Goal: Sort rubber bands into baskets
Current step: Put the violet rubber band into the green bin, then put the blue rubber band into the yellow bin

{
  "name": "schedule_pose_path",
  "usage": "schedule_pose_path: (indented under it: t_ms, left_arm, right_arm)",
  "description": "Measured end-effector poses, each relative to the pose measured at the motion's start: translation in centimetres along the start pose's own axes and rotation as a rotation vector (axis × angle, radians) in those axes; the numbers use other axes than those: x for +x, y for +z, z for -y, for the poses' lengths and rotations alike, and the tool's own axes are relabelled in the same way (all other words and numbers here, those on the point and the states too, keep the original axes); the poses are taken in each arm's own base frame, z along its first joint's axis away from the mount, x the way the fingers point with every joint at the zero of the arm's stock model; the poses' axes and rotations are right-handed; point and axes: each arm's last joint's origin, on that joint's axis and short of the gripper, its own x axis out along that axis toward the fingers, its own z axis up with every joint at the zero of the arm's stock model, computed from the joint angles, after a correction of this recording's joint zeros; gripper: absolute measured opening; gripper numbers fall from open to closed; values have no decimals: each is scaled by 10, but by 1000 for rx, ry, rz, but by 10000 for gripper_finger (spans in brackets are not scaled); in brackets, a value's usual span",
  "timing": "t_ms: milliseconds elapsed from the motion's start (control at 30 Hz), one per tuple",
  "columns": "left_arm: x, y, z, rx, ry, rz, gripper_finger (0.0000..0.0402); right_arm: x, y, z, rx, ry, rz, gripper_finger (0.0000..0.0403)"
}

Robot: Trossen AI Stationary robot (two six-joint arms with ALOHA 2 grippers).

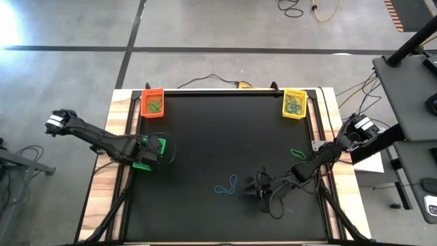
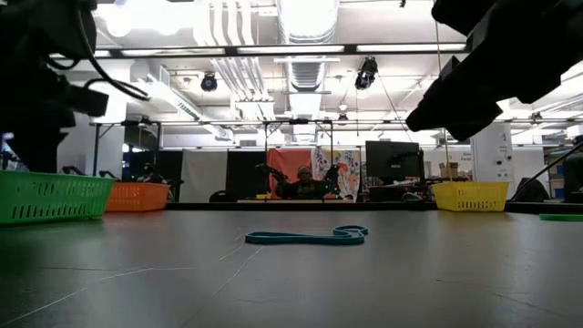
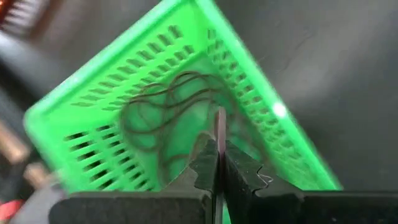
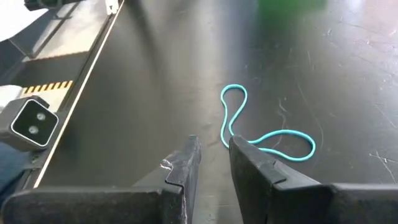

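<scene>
Rubber bands lay in all three baskets; we saw a teal band [image 1: 226, 185] loose on the worktop [image 1: 225, 130], far from the green basket [image 1: 158, 147]. Our left gripper [image 3: 219, 163] hung clenched over that basket. Our right gripper [image 4: 214, 155] stood slightly parted, empty, beside the teal band.

green basket [image 1: 156, 152], orange basket [image 1: 153, 102], yellow basket [image 1: 294, 104], teal rubber band [image 4: 264, 132], black table [image 1: 218, 137]

Three baskets: orange [image 1: 153, 102], yellow [image 1: 294, 103], green [image 1: 151, 152]. Two loose rubber bands on the mat: blue [image 1: 226, 186], green [image 1: 298, 153]. Bands inside baskets too tangled to count.
</scene>
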Motion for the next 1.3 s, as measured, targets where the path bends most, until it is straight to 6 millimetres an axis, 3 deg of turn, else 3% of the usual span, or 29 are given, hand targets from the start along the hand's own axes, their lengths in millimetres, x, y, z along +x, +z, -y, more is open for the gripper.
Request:
schedule_pose_path:
  t_ms: [233,367,600,800,1033,1167,1300]
  left_arm:
    - [11,-3,0,32,10,17,3]
    - [5,0,1,46,11,11,33]
    - [-21,10,3,82,17,15,118]
    - [-66,26,15,136,-114,144,157]
    - [-105,37,59,268,-313,691,160]
    - [-103,30,91,300,-501,883,160]
    - [-84,17,117,402,-600,985,160]
  right_arm:
    - [2,-3,2,-94,-25,-8,82]
    - [5,-2,0,-102,-16,15,85]
    - [27,-9,-3,-156,-79,-12,141]
    - [49,0,-7,-156,-92,-1,188]
    - [71,-1,7,-159,-139,18,195]
    - [79,-12,10,-132,-131,16,180]
    - [88,-24,12,-76,-140,-15,174]
